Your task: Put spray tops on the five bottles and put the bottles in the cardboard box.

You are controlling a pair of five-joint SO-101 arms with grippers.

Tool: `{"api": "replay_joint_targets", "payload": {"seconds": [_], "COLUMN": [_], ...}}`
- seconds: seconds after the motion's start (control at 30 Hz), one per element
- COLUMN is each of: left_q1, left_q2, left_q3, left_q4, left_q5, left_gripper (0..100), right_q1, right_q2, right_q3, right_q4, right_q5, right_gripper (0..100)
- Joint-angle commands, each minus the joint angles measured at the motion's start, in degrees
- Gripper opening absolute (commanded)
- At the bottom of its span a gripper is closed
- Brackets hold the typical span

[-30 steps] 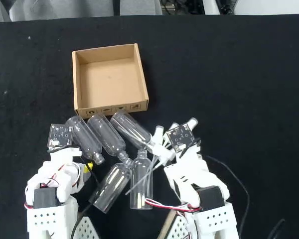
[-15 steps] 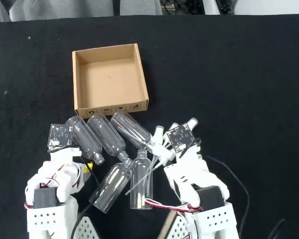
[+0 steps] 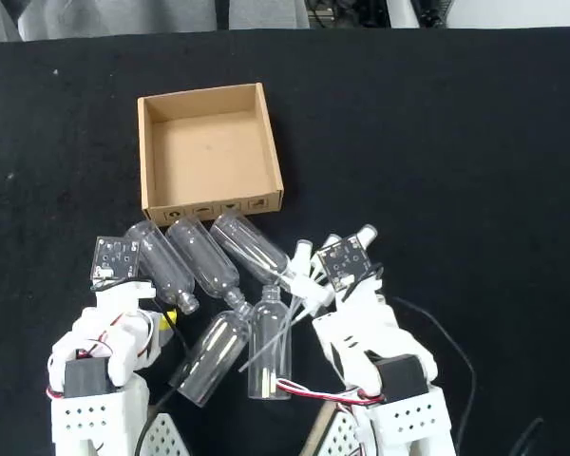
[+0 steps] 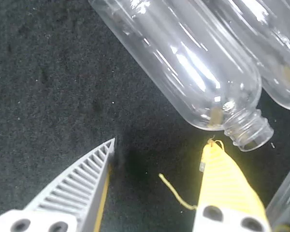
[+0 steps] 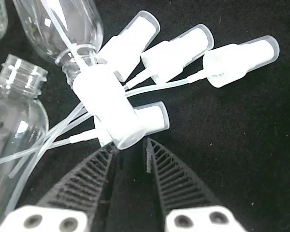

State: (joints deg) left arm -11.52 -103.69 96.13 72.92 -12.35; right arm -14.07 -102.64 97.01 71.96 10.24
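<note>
Several clear bottles (image 3: 204,258) lie without tops in front of the cardboard box (image 3: 154,152), which stands open. Several white spray tops (image 3: 313,271) with thin tubes lie in a heap to their right. My left gripper (image 4: 160,143) is open just above the mat, its yellow finger (image 4: 224,186) close to the open neck of a bottle (image 4: 183,63). My right gripper (image 5: 129,146) stands a narrow gap open with nothing in it, right in front of the nearest spray top (image 5: 106,104). Another spray top (image 5: 241,55) lies farther out.
Black mat (image 3: 456,142) covers the table, with free room to the right and behind the box. Both arm bases (image 3: 95,408) sit at the front edge. A cable (image 3: 446,332) runs beside the right arm.
</note>
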Motion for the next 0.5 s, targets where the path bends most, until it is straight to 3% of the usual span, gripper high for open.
{"api": "replay_joint_targets", "payload": {"seconds": [0.0, 0.47], "left_q1": [-0.3, -0.3], "left_q2": [-0.8, -0.8], "left_q3": [1.3, 1.3], "left_q4": [0.2, 0.2], "left_q5": [-0.4, -0.4], "left_gripper": [27, 27], "right_q1": [1.1, 1.1], "right_q2": [-1.4, -1.4], "right_q3": [-0.3, -4.7], "right_q4": [0.4, 0.1], "right_q5": [-0.4, -0.3], "right_gripper": [5.1, 5.1]}}
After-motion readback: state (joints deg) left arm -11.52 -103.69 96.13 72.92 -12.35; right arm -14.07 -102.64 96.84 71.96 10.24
